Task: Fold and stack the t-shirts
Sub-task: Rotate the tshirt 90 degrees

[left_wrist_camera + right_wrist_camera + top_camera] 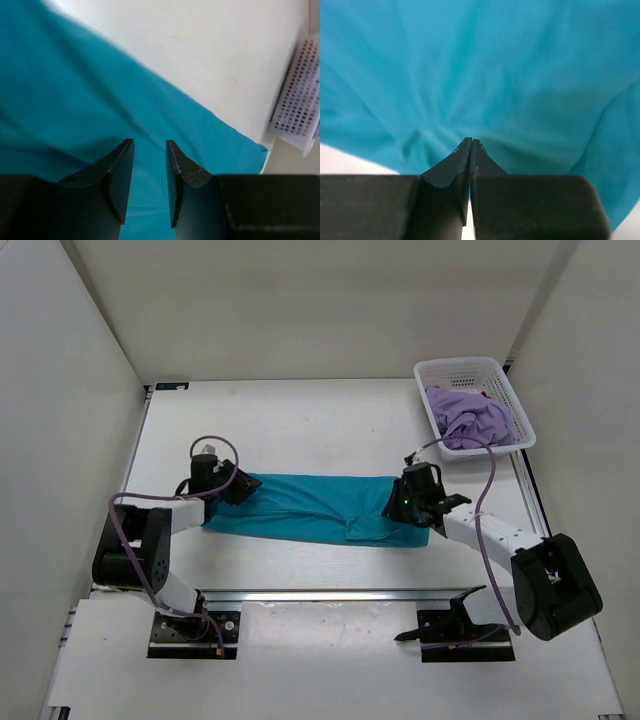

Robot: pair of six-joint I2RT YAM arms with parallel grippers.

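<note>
A teal t-shirt (310, 508) lies as a long band across the middle of the table, a small flap turned up near its right end. My left gripper (240, 485) hovers over its left end, open, with only teal cloth (100, 100) showing below the gap between its fingers (150, 142). At the band's right end my right gripper (405, 502) is shut, and creases in the teal fabric (520, 75) run in toward its closed tips (471, 141). A lavender t-shirt (470, 420) lies bunched in the basket, with a sliver of dark red (487, 396) behind it.
The white mesh basket (460, 368) stands at the table's back right corner and shows at the right edge of the left wrist view (297, 105). White walls close in the table on three sides. Bare table lies behind and in front of the teal band.
</note>
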